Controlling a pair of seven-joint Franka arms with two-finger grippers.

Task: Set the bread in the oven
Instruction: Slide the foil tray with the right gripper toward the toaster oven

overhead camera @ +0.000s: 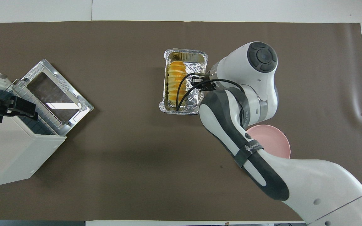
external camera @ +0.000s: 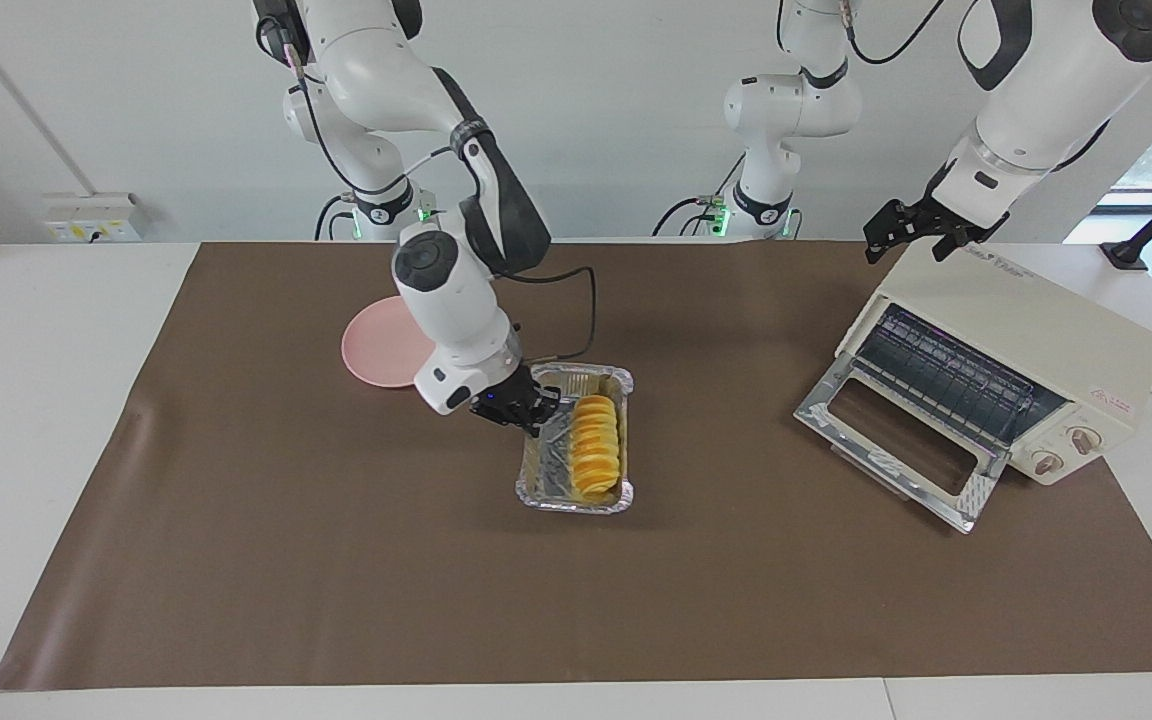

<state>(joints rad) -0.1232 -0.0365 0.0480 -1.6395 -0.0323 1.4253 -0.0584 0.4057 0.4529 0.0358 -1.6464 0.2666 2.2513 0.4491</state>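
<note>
The small ridged yellow-orange bread loaf [external camera: 597, 446] lies lengthwise in a crinkled silver foil tray [external camera: 530, 483], along the tray's long wall toward the left arm's end, mid-desk and well clear of every desk edge. The right end effector [external camera: 519, 408] is clenched on the tray's other long rim, near its middle, so tray and loaf travel as one; the tray looks slightly raised off the brown mat, though I cannot be sure.

By my judgement the foil is light, thin and easily creased: a one-sided rim pinch will let it sag or twist, and the loose loaf could slide if it tilts. The loaf itself looks soft and segmented, likely to squash or split if pinched directly, so gripping the tray rim is the gentler choice.

The cream-white boxy toaster oven [external camera: 1036, 345] stands at the left arm's end of the desk, its glass door [external camera: 898, 441] dropped open. The left end effector [external camera: 911, 232] waits released above the oven's top. A round pink plate [external camera: 383, 342] sits nearer the robots.
</note>
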